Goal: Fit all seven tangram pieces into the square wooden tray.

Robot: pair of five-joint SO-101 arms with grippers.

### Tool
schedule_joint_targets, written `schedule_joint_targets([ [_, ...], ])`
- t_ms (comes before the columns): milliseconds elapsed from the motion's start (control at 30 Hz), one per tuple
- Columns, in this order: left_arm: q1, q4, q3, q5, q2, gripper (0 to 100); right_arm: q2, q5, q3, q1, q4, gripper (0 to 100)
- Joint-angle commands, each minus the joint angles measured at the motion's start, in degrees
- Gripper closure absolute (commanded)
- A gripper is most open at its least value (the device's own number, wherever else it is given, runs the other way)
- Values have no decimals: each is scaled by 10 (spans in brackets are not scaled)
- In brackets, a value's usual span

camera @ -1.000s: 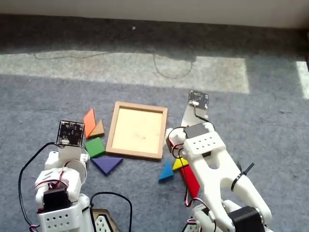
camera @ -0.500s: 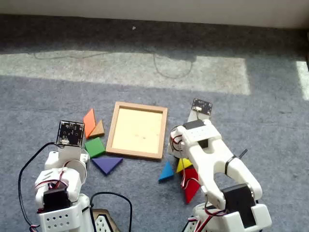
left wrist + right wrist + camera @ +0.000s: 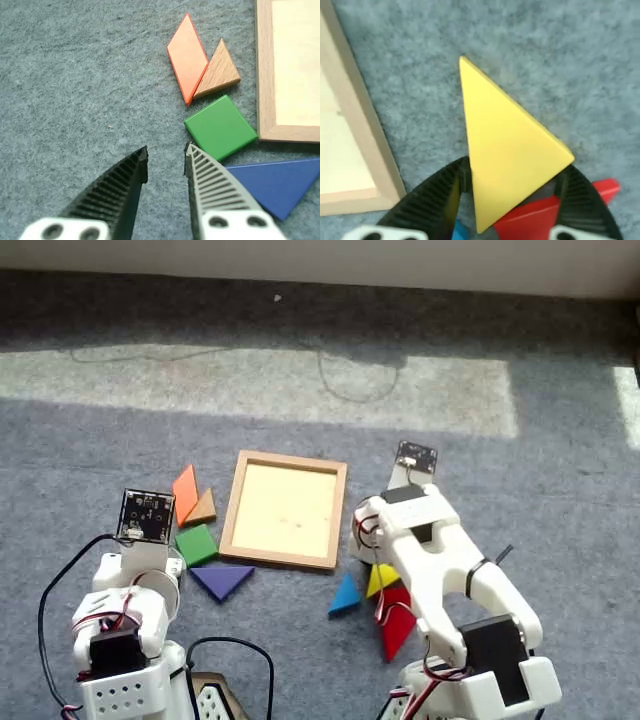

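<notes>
Tangram pieces are all lying on the grey carpet (image 3: 100, 460), outside the square wooden tray (image 3: 231, 505). Off the tray's left edge, an orange wooden parallelogram (image 3: 187, 57) is touching a plain light-brown wooden triangle (image 3: 217, 75). A green wooden square (image 3: 220, 127) is sitting nearer the arms at the tray's near-left corner, and a large dark-blue wooden triangle (image 3: 270, 182) is lying just off the tray's near edge. The left gripper (image 3: 166, 149) is hovering over bare carpet just beside the green square, its jaws standing apart and holding nothing. By the tray's near-right corner, the right gripper (image 3: 515, 170) is pressing its two black fingers against opposite sides of a yellow wooden triangle (image 3: 505, 135), gripping it. That piece is overlapping a red wooden triangle (image 3: 397, 625), and a light-blue wooden triangle (image 3: 346, 596) is lying just beside them.
</notes>
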Motion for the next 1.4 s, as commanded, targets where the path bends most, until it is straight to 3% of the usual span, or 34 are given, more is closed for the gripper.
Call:
schedule_joint_targets([
  [0,-6,1,-5,-6,-20,852,-4,75,-37,17,18,735],
  [233,-6,0,-4,-6,-20,852,2,79,-82,17,52,628],
  [733,-6,-1,6,-6,-20,852,3,165,-83,15,50,628],
  [1000,-6,-1,6,-6,-21,852,4,168,-81,15,50,631],
  [1200,-6,-1,7,-6,-21,852,3,166,-83,14,50,720],
  [1367,-6,-1,7,-6,-21,852,3,167,-83,14,50,721],
])
